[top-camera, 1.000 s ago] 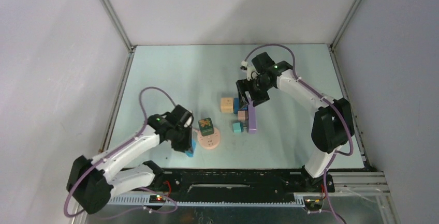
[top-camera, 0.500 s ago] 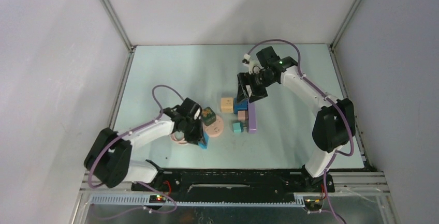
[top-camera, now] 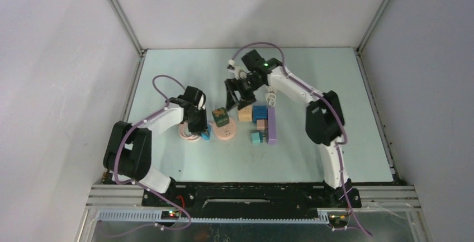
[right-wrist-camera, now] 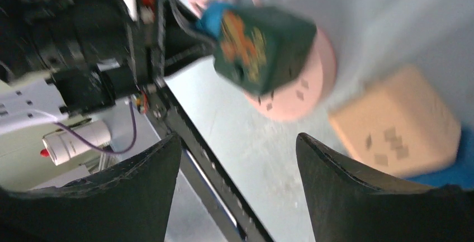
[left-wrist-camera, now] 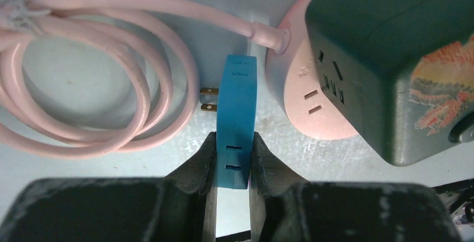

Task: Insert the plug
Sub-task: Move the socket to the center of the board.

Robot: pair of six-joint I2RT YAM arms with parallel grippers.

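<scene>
A blue plug (left-wrist-camera: 237, 96) held in the left gripper (left-wrist-camera: 233, 144), facing away from the pink round socket (left-wrist-camera: 313, 113)

The left gripper's jaws pinch narrowly on the plug's near end. Its brass prongs (left-wrist-camera: 209, 99) point left at the coiled pink cable (left-wrist-camera: 95, 80), while the socket lies just to its right with a dark green cube adapter (left-wrist-camera: 391, 57) on top. The right gripper (right-wrist-camera: 239, 147) hangs wide open and holds nothing above that cube, with a tan cube socket (right-wrist-camera: 399, 122) to the right. The risk is that the plug has to be turned round before insertion. The thin pinch could slip, or the prongs could snag the cable and leave the plug askew.
</scene>
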